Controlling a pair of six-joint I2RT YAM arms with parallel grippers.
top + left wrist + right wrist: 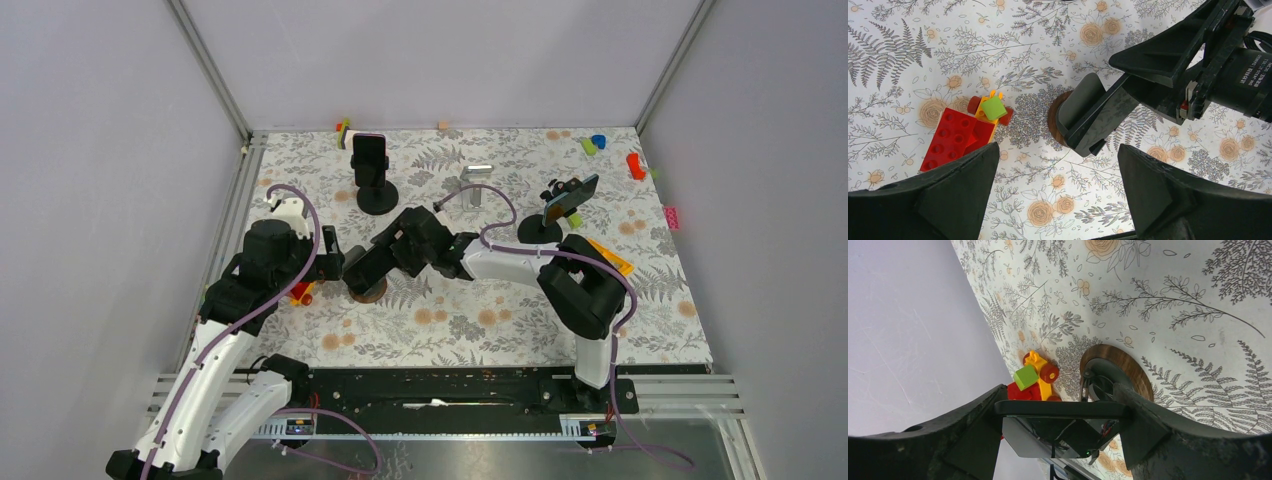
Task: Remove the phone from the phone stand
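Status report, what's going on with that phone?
Right tool gripping phone, phone on wooden-based stand. Left tool open, hovering close. Toy blocks beside stand, not blocking.

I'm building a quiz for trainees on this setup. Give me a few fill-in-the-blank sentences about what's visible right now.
1. The right tool grips the ____ by its edges.
2. The left tool hovers with its jaws ____.
3. The stand's round base is ____ in colour.
4. The yellow toy beside the red brick carries a ____ block.
Missing words: phone; open; brown; green.
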